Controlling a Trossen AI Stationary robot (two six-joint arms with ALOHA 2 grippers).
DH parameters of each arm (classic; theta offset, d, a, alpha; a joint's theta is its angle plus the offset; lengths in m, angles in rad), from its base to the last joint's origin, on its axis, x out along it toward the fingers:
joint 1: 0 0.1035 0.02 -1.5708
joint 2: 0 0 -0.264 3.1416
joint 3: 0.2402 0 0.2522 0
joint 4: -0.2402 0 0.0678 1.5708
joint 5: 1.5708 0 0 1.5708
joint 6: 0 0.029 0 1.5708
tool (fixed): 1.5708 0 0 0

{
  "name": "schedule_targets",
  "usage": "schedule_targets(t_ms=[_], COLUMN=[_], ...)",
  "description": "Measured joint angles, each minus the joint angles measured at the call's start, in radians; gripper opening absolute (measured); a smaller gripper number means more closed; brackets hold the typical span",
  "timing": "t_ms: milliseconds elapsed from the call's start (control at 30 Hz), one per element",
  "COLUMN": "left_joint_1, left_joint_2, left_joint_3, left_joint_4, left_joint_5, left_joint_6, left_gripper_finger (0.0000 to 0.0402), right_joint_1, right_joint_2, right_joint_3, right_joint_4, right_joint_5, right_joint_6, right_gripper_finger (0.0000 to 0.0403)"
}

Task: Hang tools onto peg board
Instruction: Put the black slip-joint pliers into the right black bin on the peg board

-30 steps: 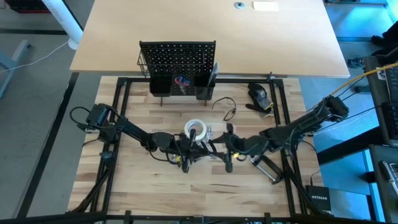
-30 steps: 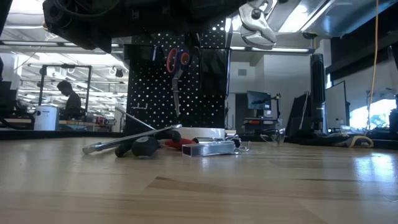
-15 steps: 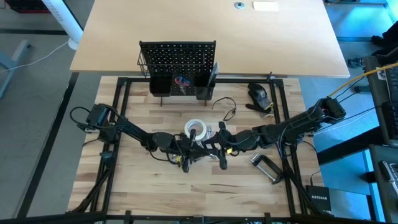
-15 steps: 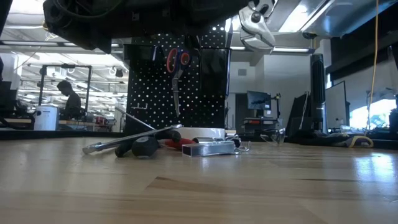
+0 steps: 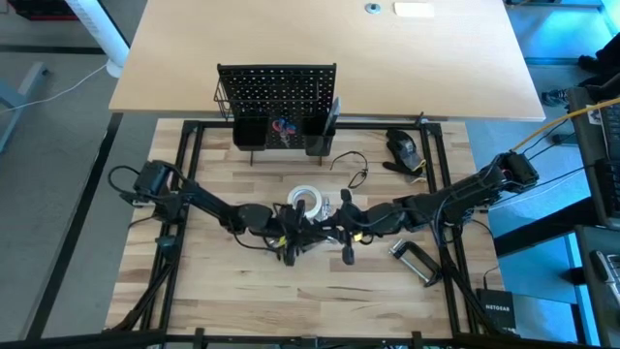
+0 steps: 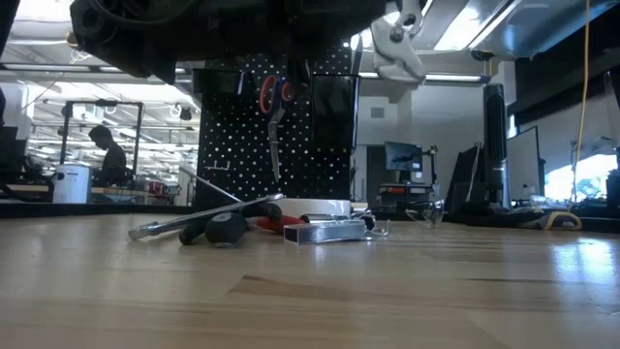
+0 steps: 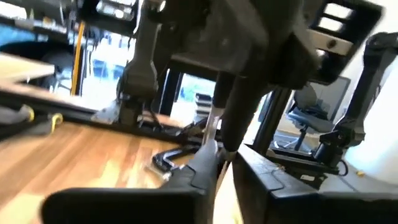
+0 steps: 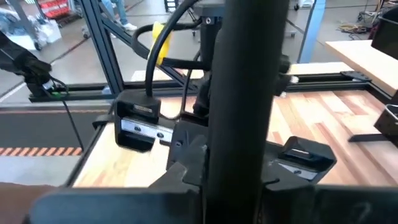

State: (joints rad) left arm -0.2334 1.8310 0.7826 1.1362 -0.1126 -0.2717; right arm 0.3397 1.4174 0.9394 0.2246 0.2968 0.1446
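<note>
Both grippers meet over the middle of the table, facing each other. Right gripper (image 5: 339, 231) has its fingers clamped on a dark upright bar that fills the right wrist view; which tool it belongs to is unclear. Left gripper (image 5: 289, 236) is nose to nose with it; whether its fingers are apart or together cannot be told. Probably a hand-over between arms, so the tool is gripped at the end suited for hanging.

Just far of them lies the white tape roll (image 5: 304, 201). The C-clamp (image 5: 417, 262) lies near right, well apart. The peg board (image 5: 277, 92) stands at the far edge, red-handled scissors (image 6: 275, 93) already hanging on it.
</note>
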Motion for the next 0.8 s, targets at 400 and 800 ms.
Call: schedule_targets(t_ms=[400,800], left_joint_1=[0.010,-0.224], left_joint_2=[-0.328,-0.568], left_joint_3=[0.001,-0.164], left_joint_4=[-0.806,-1.072], left_joint_5=[-0.006,-0.524], left_joint_6=[-0.029,-0.176], left_gripper_finger=[0.0136,0.0120], right_joint_1=[0.000,-0.120], right_joint_2=[-0.045,-0.038], right_joint_3=[0.192,0.278], right_joint_4=[-0.215,0.035], right_joint_5=[0.200,0.472], right_joint_6=[-0.109,-0.393], right_gripper_finger=[0.0047,0.0047])
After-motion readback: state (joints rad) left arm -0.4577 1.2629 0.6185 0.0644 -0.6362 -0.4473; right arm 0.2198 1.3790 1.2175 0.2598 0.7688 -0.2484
